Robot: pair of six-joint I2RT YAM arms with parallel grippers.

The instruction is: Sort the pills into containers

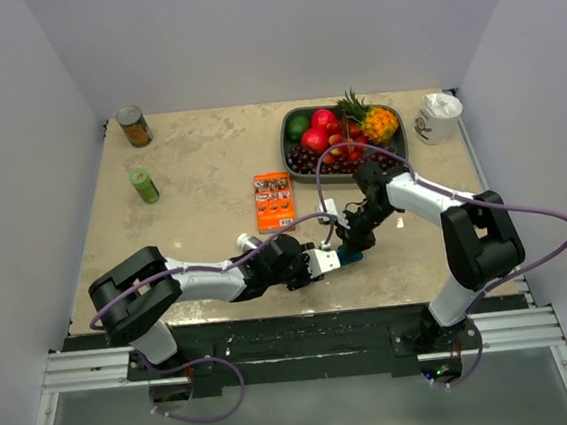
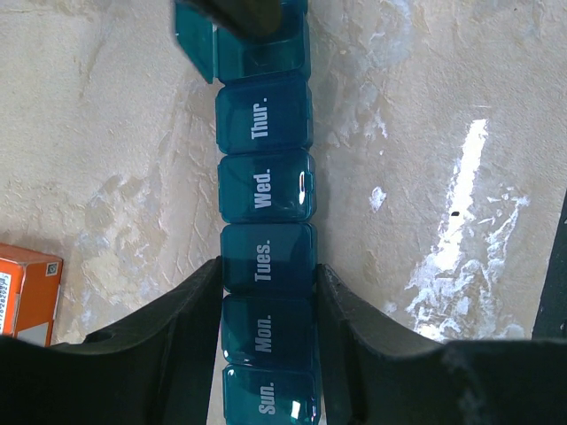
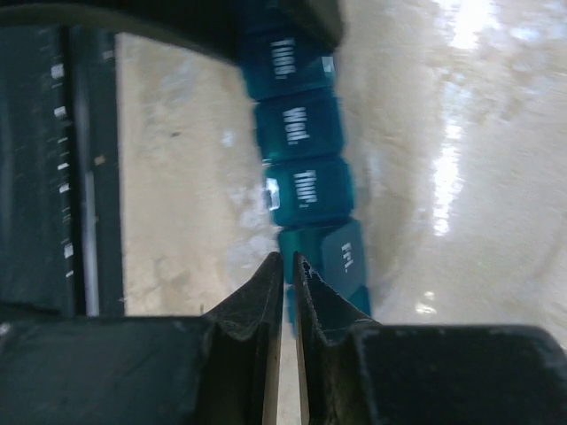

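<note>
clamping the teal pill organiser (image 2: 266, 186) at its mon. and tues. compartments, the left gripper (image 2: 268, 274) holds it flat near the orange box (image 2: 27, 292). the right gripper (image 3: 288, 263) is pinched closed at the raised fri. lid (image 3: 347, 257), possibly nipping its edge.

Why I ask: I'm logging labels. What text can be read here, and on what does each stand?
"Sun." on the nearest lid of the teal pill organiser.
"Mon." on the second lid.
"Tues." on the third lid.
"Wed." on the fourth lid.
"Thur." on the fifth lid.
"Fri." on the sixth lid, right wrist view.
Print on the orange box, can and green bottle: too small to read.
</note>
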